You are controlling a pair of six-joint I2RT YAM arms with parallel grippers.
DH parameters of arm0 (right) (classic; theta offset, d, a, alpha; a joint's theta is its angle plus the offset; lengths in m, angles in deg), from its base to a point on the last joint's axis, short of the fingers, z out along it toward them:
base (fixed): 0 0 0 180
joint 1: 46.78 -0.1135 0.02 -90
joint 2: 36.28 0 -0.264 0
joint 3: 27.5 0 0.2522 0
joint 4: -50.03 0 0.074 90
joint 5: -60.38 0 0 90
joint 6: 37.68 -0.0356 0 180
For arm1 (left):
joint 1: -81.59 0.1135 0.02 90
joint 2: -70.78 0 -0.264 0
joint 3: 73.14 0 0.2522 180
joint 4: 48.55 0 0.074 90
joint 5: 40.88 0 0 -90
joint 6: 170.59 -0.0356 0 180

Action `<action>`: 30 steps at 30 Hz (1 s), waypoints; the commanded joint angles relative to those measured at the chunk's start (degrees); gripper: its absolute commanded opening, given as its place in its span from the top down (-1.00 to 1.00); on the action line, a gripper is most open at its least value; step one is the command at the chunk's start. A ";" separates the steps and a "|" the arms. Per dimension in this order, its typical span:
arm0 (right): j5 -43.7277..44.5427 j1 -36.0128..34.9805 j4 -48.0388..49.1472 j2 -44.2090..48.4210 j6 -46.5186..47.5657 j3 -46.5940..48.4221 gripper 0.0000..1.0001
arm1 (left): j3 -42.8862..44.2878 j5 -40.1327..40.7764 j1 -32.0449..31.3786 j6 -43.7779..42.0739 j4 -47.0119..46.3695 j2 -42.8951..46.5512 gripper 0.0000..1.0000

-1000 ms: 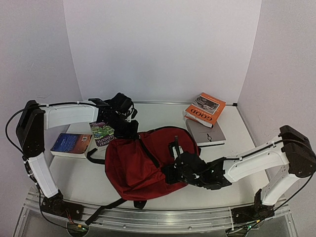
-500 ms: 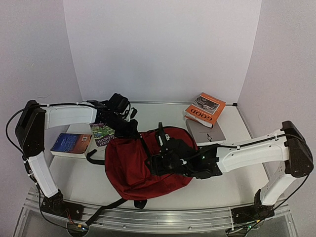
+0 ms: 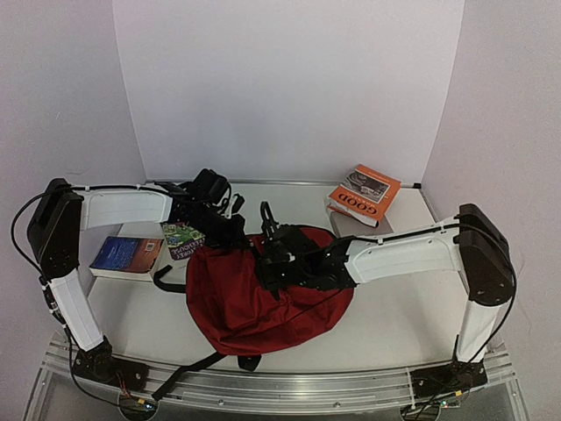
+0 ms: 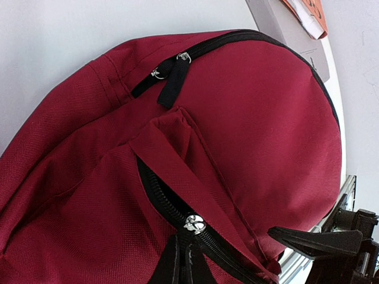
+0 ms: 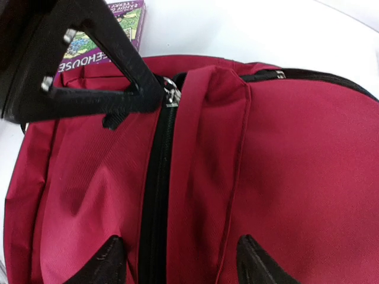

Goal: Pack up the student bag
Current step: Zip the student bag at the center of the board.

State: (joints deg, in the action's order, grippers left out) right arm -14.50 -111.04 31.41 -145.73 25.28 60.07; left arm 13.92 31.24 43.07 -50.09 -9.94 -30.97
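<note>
The student bag (image 3: 263, 303), dark red with black zippers, lies in the middle of the table. My left gripper (image 3: 235, 235) is at the bag's far left top, shut on the black pull tab (image 4: 180, 260) under the silver zipper slider (image 4: 194, 223). In the right wrist view the left gripper (image 5: 148, 94) shows as a black wedge with its tip at that slider (image 5: 172, 94). My right gripper (image 5: 180, 263) is open just above the bag, its fingertips (image 5: 109, 260) straddling the closed black zipper (image 5: 155, 177) and a fabric fold, holding nothing. It sits close to the left gripper, with one of its fingers (image 4: 314, 239) showing in the left wrist view.
A blue book (image 3: 127, 254) and a purple-green book (image 3: 181, 237) lie left of the bag, the purple one (image 5: 112, 29) beside the left gripper. An orange book (image 3: 364, 195) rests on a grey book (image 3: 351, 224) at the back right. White walls enclose the table.
My right gripper has opened and swept left and away across the bag, from its near right side to just beside the left gripper. The left gripper has stayed shut in place.
</note>
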 commanded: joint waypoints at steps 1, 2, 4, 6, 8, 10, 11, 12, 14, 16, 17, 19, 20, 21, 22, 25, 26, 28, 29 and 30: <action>-1.17 1.77 -0.15 -2.24 2.84 4.04 -0.08 | -0.74 -0.19 0.54 0.69 -2.27 2.49 1.00; -1.38 2.10 -0.15 -2.61 3.09 4.38 -0.03 | -0.82 -0.18 0.55 0.69 -2.31 2.59 1.00; -1.73 2.57 -0.14 -3.25 3.54 5.02 0.10 | -0.95 -0.30 0.58 0.68 -2.44 2.76 1.00; -1.70 2.64 -0.14 -3.64 3.86 5.46 0.30 | -0.98 -0.40 0.55 0.71 -2.57 2.77 1.00; -1.27 2.63 -0.14 -3.46 3.67 5.43 0.57 | -1.06 -0.49 0.55 0.80 -2.68 2.72 1.00; -0.54 2.64 -0.15 -2.51 3.07 4.75 0.81 | -1.30 -0.56 0.55 1.10 -2.94 2.77 1.00; -0.14 2.64 -0.15 -1.72 2.63 4.17 0.94 | -1.48 -0.54 0.55 1.42 -3.09 2.81 1.00; 0.13 2.64 -0.15 -0.98 2.26 3.53 0.99 | -1.72 -0.41 0.53 1.82 -3.37 2.90 1.00; 0.40 2.61 -0.13 0.83 1.54 1.71 1.00 | -1.84 0.54 0.55 2.72 -3.49 2.93 1.00; 0.56 2.62 -0.06 2.78 0.67 -0.51 1.00 | -1.78 2.00 0.59 3.70 -3.36 2.77 1.00; 0.62 2.64 -0.03 3.72 0.21 -1.60 1.00 | -1.70 2.91 0.64 4.19 -3.19 2.61 1.00; 1.02 2.60 0.14 5.82 -1.05 -4.30 1.00 | -1.44 4.60 0.83 5.18 -2.91 1.91 1.00; 1.12 2.64 0.22 6.88 -1.76 -5.55 1.00 | -1.33 4.85 1.01 5.73 -2.95 1.44 1.00; 1.13 2.60 0.34 7.87 -2.27 -6.65 1.00 | -1.25 4.78 1.27 6.28 -3.12 0.91 1.00; 1.13 2.55 0.44 8.61 -2.69 -7.42 1.00 | -1.17 4.50 1.42 6.68 -3.31 0.45 1.00; 1.12 2.55 0.81 11.03 -3.94 -9.84 1.00 | -0.51 3.97 1.90 7.79 -3.71 -1.28 1.00; 1.07 2.45 0.89 11.58 -4.20 -10.28 1.00 | -0.26 4.09 2.11 8.03 -3.69 -1.66 1.00; 1.11 2.44 1.07 12.76 -4.72 -11.27 1.00 | -0.09 4.13 2.80 8.82 -4.08 -2.34 1.00; 1.09 2.43 1.20 13.33 -4.94 -11.71 1.00 | -0.14 3.74 3.14 9.11 -4.43 -2.60 1.00; 1.10 2.40 1.35 13.72 -5.14 -12.05 1.00 | -0.16 3.56 3.33 9.27 -4.89 -2.85 1.00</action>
State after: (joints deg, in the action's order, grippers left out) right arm -16.85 -108.91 34.03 -137.05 22.33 49.65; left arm 12.17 30.38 43.05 -43.00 -12.99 -32.33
